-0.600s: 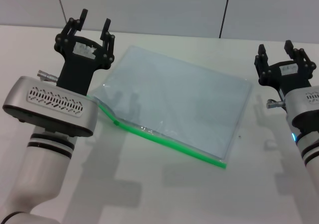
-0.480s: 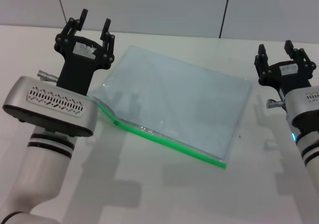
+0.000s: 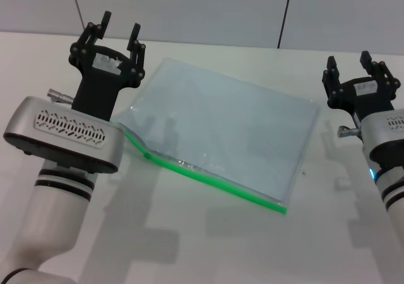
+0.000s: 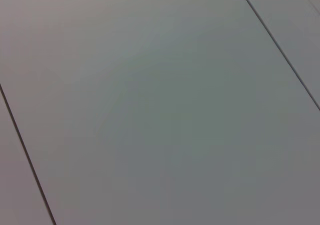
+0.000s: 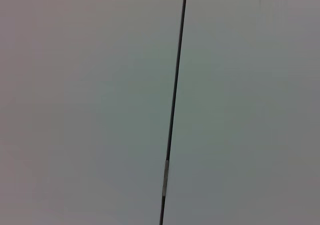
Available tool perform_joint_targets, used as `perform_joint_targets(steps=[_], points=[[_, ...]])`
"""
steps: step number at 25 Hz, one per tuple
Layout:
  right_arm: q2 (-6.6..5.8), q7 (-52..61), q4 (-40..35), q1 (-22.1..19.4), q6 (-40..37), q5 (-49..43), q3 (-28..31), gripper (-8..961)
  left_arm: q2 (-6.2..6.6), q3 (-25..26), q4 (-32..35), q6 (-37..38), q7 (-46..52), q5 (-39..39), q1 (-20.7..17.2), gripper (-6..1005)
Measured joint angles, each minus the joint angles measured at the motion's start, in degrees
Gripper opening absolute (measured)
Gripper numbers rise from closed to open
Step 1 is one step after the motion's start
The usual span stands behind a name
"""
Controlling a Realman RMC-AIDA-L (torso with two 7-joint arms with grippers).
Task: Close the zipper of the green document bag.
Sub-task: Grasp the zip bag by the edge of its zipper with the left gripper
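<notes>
The left gripper [image 3: 119, 31] was raised over the left side of the white table [image 3: 208, 233], its black fingers [image 3: 104, 21] pointing toward the far wall [image 3: 189, 9], and its jaws were spread apart with nothing between them. It stood just beside the far left corner of the green document bag [image 3: 221, 123], and its grey wrist housing covered the bag's near left corner in the head view.

The bag lay flat on the table between the two arms, turned at an angle so that its long edges ran from the left down toward the near right. It was a translucent pale blue-grey pouch. The zipper [image 3: 218, 182] ran along its near long edge as a bright green strip, from beside the left wrist to the near right corner. A small green slider tab [image 3: 146, 155] sat near the left end of that strip, where the edge was slightly lifted and curved.

The right gripper [image 3: 356, 64] was held at the right side of the table, just beside the bag's far right corner, its jaws also released and holding nothing.

Both wrist views showed only pale wall panels [image 4: 160, 110] with dark seams [image 5: 175, 100].
</notes>
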State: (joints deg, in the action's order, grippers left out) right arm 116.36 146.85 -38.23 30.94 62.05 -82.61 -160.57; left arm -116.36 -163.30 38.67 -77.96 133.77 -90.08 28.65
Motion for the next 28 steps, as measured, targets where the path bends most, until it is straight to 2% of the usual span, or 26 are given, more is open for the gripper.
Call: perform_joint_targets(steps=[13,23,26,28], points=[[0.0,0.3,0.0,0.03,-1.34,0.03,0.27,579,0.0,0.0,0.31,-0.09,-1.23,0.0,0.02,444],[0.0,0.23,-0.11,-0.39,-1.33,0.09,0.34,581,0.0,-0.08,3.5,-3.63,-15.66,0.53,-3.06,443],[0.0,0.32,0.01,-0.48,-1.35,0.09,0.45,581,0.1,-0.08,5.05,-5.42,-27.01,2.86,-4.99,443],[0.0,0.33,0.02,-0.52,-1.36,0.09,0.47,581,0.1,-0.11,5.21,-5.83,-29.51,4.04,-5.26,443]])
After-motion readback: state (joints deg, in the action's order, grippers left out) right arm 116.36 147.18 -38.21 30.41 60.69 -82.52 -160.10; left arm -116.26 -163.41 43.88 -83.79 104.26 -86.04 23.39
